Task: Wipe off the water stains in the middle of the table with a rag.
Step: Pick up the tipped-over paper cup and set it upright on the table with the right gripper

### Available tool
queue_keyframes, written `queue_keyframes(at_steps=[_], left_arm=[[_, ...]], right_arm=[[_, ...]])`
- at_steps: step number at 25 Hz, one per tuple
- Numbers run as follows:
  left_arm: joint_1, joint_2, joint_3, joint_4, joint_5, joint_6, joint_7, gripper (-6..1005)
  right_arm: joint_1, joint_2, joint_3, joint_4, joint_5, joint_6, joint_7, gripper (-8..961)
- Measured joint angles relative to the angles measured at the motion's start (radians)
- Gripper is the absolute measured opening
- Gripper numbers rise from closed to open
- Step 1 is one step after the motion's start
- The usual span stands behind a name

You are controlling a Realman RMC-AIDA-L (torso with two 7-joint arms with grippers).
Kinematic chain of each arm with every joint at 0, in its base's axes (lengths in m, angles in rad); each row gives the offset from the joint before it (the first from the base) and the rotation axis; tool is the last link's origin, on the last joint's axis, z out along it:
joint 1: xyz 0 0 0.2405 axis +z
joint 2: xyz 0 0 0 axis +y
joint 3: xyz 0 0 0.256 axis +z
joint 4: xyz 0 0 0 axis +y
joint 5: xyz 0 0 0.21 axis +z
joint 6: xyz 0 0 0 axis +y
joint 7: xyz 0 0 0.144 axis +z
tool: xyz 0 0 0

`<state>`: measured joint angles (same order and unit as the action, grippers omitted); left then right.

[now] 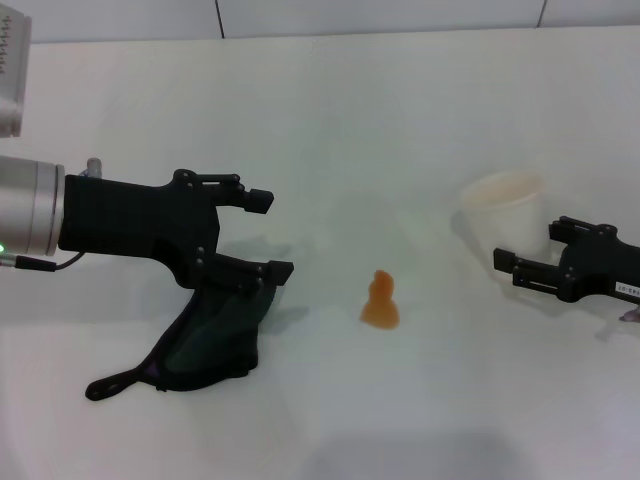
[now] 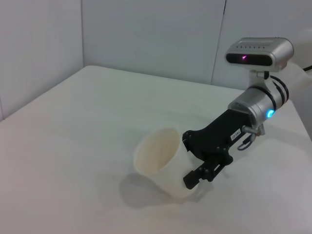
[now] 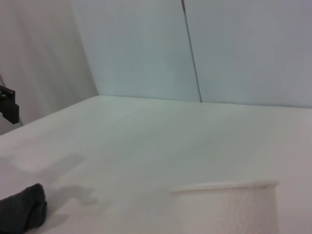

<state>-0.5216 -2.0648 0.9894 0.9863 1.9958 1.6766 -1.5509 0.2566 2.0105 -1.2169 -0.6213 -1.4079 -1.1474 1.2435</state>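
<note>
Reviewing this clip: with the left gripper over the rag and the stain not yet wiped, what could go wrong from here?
1. The left gripper stands open above the rag, whose thin corner trails on the table; a grasp may catch only a fold, so the cloth drags loosely.
2. The water stains lie apart from the rag; a loose sweep might smear or miss them.
3. The right gripper holds the cup; a wide wipe could bump it.
</note>
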Motion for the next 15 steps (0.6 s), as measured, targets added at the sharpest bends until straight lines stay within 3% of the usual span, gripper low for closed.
queue_keyframes(at_steps=[13, 15], left_arm=[[-0.006, 0.0, -0.001, 0.002, 0.004, 0.0, 0.0, 889], [-0.007, 0.0, -0.001, 0.002, 0.004, 0.0, 0.0, 889]], right_arm=[[-0.033, -0.004, 0.01, 0.001, -0.001, -0.016, 0.025, 743], [-0.044, -0.004, 0.01, 0.0, -0.001, -0.018, 0.025, 830]])
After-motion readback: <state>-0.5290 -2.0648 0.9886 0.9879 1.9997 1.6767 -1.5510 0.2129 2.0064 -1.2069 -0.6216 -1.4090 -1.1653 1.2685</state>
